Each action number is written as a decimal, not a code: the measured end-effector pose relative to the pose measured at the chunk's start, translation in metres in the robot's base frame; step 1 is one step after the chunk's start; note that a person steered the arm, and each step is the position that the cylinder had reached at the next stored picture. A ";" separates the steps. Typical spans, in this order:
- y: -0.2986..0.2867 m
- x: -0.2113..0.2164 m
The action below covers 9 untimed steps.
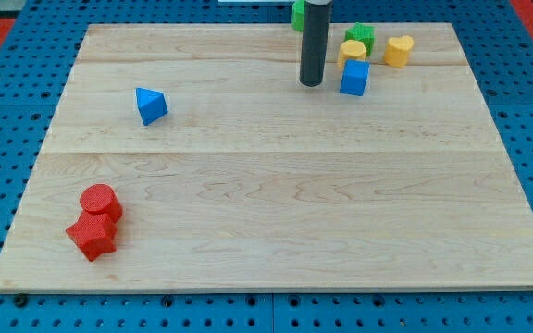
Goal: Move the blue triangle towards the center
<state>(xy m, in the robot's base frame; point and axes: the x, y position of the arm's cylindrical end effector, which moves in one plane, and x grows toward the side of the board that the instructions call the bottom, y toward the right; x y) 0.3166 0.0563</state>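
Note:
The blue triangle lies on the wooden board at the view's upper left. My tip is at the lower end of the dark rod, near the view's top centre. It stands far to the right of the blue triangle and just left of a blue cube, apart from both.
Near the top right lie a yellow cylinder, a green block and a yellow heart-like block. Another green block shows partly behind the rod. A red cylinder and a red star-like block sit at the bottom left.

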 end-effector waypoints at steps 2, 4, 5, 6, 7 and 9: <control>-0.037 0.000; -0.068 0.007; -0.068 0.027; -0.070 0.041; -0.077 0.044; -0.077 0.044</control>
<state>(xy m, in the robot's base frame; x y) 0.3604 -0.0207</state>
